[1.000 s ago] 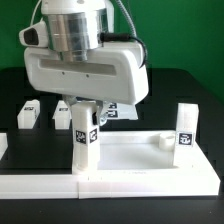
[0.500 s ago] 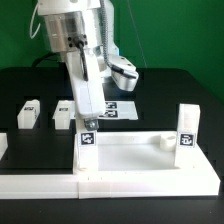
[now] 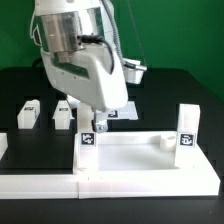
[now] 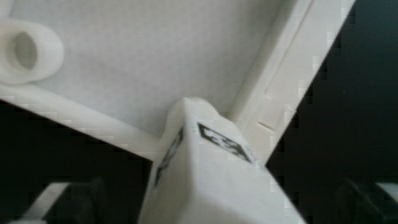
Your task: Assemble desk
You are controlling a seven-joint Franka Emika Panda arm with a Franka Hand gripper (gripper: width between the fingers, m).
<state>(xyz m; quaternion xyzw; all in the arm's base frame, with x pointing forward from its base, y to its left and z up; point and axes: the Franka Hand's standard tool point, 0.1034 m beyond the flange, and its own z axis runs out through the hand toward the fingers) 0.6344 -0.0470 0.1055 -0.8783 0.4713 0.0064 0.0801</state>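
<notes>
Leg fitting: short square white plastic leg (image 3: 88, 140) stands upright in the white tray-like desk top (image 3: 140, 158), corner at the exterior view's left. The hand (image 3: 89, 122) sits over it; it is spread, not pinching. Keep leg plumb; grip squarely before turning.

- Exterior view: bright, even light from above, and I see only faint, soft shadows. The large white plastic tray-like desk top (image 3: 140, 160) is nearly blown out, rim edges weak.
- Glare streaks on the arm's shiny silver wrist cylinder (image 3: 68, 30).
- Wrist view: soft throughout. The short square white leg (image 4: 217, 175) is out of focus, its black-and-white tag (image 4: 222, 140) smeared.
- The black table surface (image 4: 338, 150) is crushed, giving me no detail.
</notes>
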